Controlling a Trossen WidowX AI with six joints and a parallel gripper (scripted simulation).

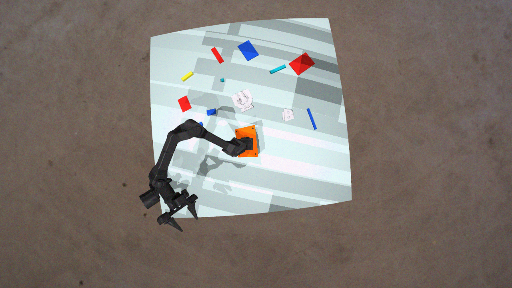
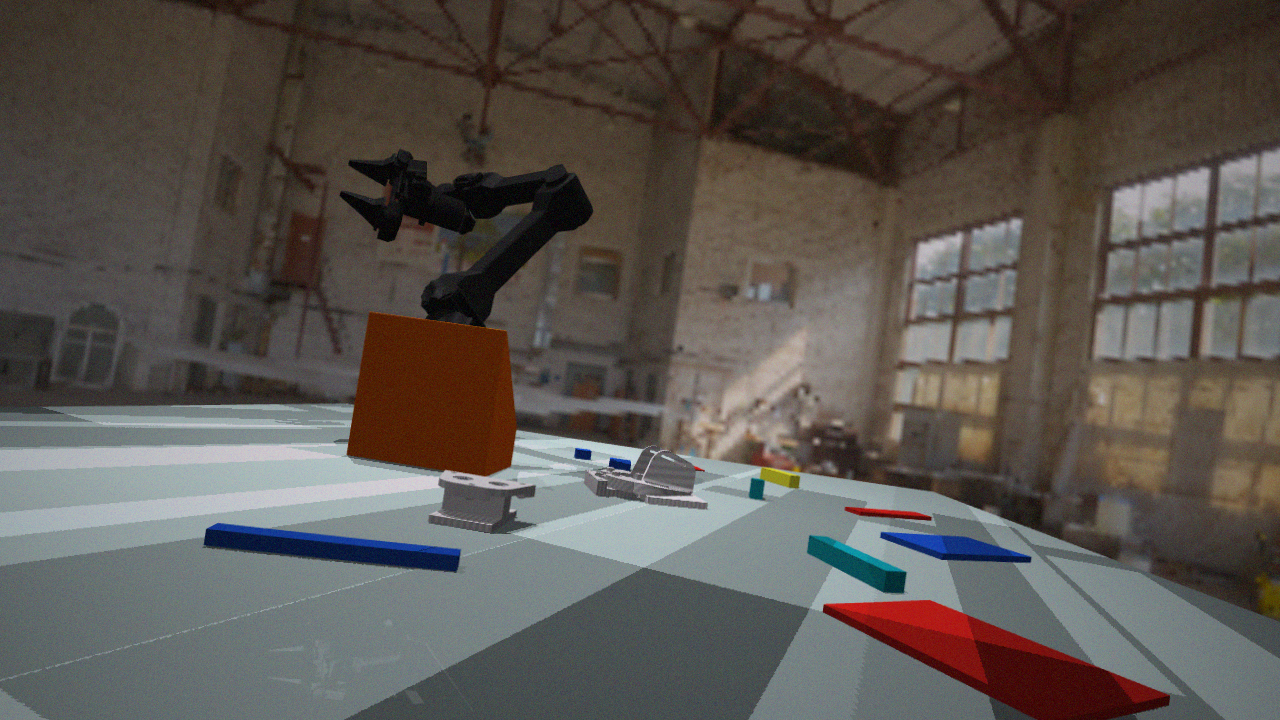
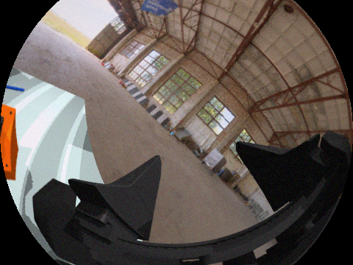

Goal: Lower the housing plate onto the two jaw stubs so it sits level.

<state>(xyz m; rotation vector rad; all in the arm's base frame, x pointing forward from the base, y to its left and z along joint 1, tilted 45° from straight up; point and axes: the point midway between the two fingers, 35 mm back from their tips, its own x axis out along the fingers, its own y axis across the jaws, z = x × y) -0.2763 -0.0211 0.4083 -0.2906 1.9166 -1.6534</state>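
Observation:
A small pale part with two round holes in its flat top (image 1: pixel 285 115) (image 2: pixel 475 505) stands level on the table; it looks like the housing plate over a flanged base, but its inside and any jaw stubs are hidden. A larger pale fan-shaped part (image 1: pixel 237 98) (image 2: pixel 663 474) stands apart from it, with grooved finger-like shapes on top and a curved raised portion. I cannot tell which part holds the two jaws. My gripper (image 1: pixel 189 225) (image 2: pixel 346 178) (image 3: pixel 200 153) is open and empty, high up beyond the table's edge, far from both parts.
The orange block (image 1: pixel 248 131) (image 2: pixel 429 394) (image 3: pixel 9 143) stands under my arm's base. A blue bar (image 1: pixel 311 119) (image 2: pixel 331 548) lies near the small pale part. A teal bar (image 1: pixel 277 69) (image 2: pixel 854 562), a red slab (image 1: pixel 301 64) (image 2: pixel 984 653) and a blue slab (image 1: pixel 248 50) lie farther off.

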